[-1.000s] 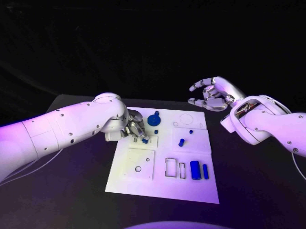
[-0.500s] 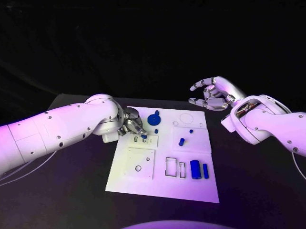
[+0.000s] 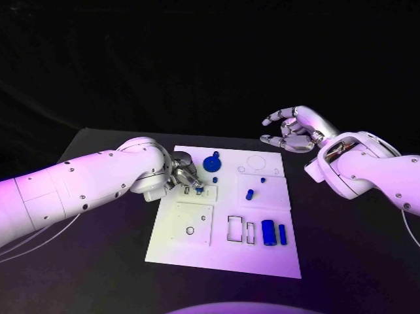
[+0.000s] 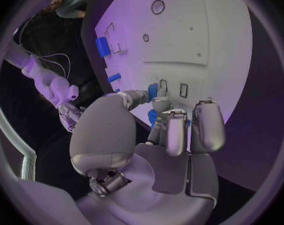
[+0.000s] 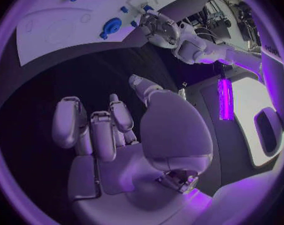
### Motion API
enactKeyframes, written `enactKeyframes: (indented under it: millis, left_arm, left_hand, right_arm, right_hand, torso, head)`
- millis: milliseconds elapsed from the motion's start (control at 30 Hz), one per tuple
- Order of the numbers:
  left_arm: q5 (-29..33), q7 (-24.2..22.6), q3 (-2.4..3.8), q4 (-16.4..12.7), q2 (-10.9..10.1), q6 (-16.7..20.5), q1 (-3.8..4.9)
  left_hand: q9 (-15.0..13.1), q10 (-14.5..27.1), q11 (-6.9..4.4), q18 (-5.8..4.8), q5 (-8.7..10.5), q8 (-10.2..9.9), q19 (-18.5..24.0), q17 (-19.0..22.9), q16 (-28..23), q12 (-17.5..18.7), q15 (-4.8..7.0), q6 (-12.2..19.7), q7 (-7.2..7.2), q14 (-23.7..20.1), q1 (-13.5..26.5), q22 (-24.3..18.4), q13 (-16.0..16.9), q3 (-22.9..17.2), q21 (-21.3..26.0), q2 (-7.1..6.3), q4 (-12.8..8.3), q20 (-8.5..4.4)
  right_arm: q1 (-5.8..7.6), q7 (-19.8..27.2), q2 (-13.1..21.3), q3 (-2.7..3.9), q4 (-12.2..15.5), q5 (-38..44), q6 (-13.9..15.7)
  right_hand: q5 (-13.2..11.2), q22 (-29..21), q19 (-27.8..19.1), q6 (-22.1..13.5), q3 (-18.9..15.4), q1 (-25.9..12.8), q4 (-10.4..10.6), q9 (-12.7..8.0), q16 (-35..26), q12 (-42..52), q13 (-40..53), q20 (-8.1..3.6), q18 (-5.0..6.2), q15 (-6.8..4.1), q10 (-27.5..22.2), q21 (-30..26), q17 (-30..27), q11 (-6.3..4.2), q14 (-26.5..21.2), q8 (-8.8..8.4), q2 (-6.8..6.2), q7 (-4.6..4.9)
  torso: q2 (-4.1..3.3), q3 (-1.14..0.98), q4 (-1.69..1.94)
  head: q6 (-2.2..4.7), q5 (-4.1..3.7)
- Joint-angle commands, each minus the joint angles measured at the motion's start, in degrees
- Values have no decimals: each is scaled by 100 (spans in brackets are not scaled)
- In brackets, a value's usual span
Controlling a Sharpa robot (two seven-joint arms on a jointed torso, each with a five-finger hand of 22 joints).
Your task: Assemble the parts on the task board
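On the flat white task board (image 3: 224,255), I see my left hand (image 3: 184,175) pinching a small blue part (image 4: 153,90) beside two rectangular slots. My glossy silver right hand (image 3: 293,129) hovers off the board's far corner, fingers curled loosely apart, holding nothing.

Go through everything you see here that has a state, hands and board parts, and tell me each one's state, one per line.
Left hand: low over the task board, fingertips pinching a small blue part at the two small slots.
Right hand: raised off the table beyond the board's far right corner, fingers curled, holding nothing.
Blue round part: resting on the board.
Two blue cylinders: lying flat, side by side.
Rectangular slots: unfilled.
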State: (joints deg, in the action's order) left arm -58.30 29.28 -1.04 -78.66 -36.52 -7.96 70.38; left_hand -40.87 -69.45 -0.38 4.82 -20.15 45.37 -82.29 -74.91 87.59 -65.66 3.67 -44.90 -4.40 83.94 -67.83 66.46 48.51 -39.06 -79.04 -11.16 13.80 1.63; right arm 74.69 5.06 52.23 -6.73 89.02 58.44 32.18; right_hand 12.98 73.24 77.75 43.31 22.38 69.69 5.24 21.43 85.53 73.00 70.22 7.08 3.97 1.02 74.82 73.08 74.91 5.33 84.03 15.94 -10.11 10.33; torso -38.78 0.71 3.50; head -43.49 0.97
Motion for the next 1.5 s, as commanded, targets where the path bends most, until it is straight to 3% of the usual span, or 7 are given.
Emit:
enactKeyframes:
  millis: [33,933,1500]
  left_arm:
    - [-246,-52,2,20,34,96,-11]
    - [-509,28,-6,98,68,-445,-23]
    - [-489,32,-20,146,137,-477,-24]
  left_hand:
    - [0,-46,13,-26,-30,28,-2,-973,34,4,34,-29,-3,474,55,-1,7,-1248,1,9,-1277,-28]
    - [-6,-64,4,-31,-58,32,-11,-1015,50,0,41,-49,6,485,47,25,4,-1248,-11,-8,-1305,-31]
    - [-6,-65,3,-32,-60,32,-11,-1012,49,0,42,-51,7,484,47,27,2,-1248,-12,-10,-1308,-31]
  right_arm:
    - [-6,58,-9,0,0,-18,-34]
    - [-11,61,-24,0,-10,-20,-39]
    - [-14,62,-27,0,-10,-20,-31]
  right_hand:
    - [34,-5,-52,29,0,-30,18,-8,-34,-19,-5,-7,94,-10,-43,-29,157,-9,266,19,13,-10]
    - [25,-3,-49,26,-7,-42,38,-11,-38,-28,-17,-9,93,-11,-49,-31,154,-10,266,21,16,-11]
    - [25,-3,-49,26,-7,-42,38,-11,-38,-28,-17,-9,93,-11,-49,-31,154,-10,266,21,16,-11]
  torso:
    - [-7,-4,0]
    - [-7,-2,3]
    - [-12,-2,-8]
  head:
    - [5,15]
    - [-25,20]
    - [-28,24]
